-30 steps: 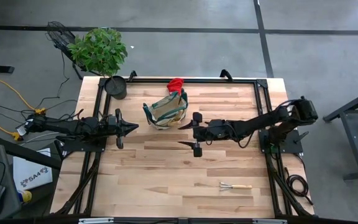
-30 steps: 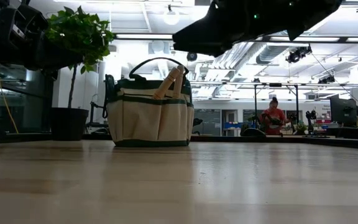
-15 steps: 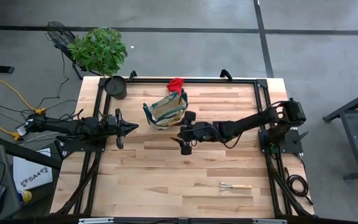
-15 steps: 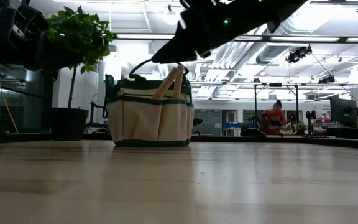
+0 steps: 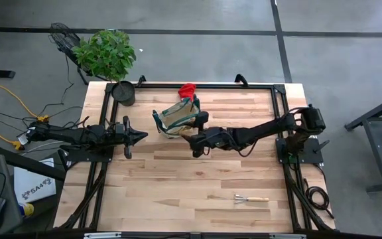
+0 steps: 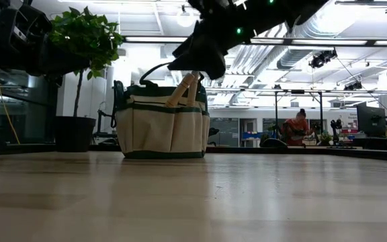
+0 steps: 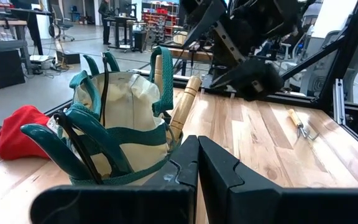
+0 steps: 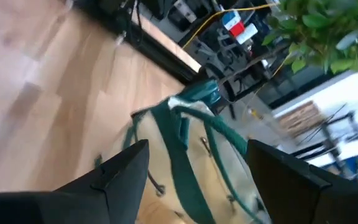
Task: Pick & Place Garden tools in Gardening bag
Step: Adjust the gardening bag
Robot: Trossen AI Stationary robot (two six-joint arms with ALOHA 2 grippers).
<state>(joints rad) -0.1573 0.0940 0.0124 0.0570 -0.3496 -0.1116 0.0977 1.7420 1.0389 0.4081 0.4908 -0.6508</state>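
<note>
Right tool (image 5: 188,137) part open, left tool (image 5: 141,135) closed.

Robotics lab or test hall in an open-plan industrial space.

The wooden table (image 5: 197,179) stands in a black metal frame (image 5: 270,87) on a grey concrete floor (image 5: 197,56) marked with dark lines. A yellow cable (image 5: 5,96) and black leads trail over the floor beside the rig. The low view shows exposed ceiling ducting (image 6: 264,57) and strip lights (image 6: 160,39) overhead, with more workbenches carrying monitors (image 6: 371,117) far behind. A person in a red top (image 6: 296,126) is at one such bench. The left wrist view shows further benches and equipment racks (image 7: 154,15) across the hall. A potted plant (image 5: 106,56) sits at the table's far corner.
</note>
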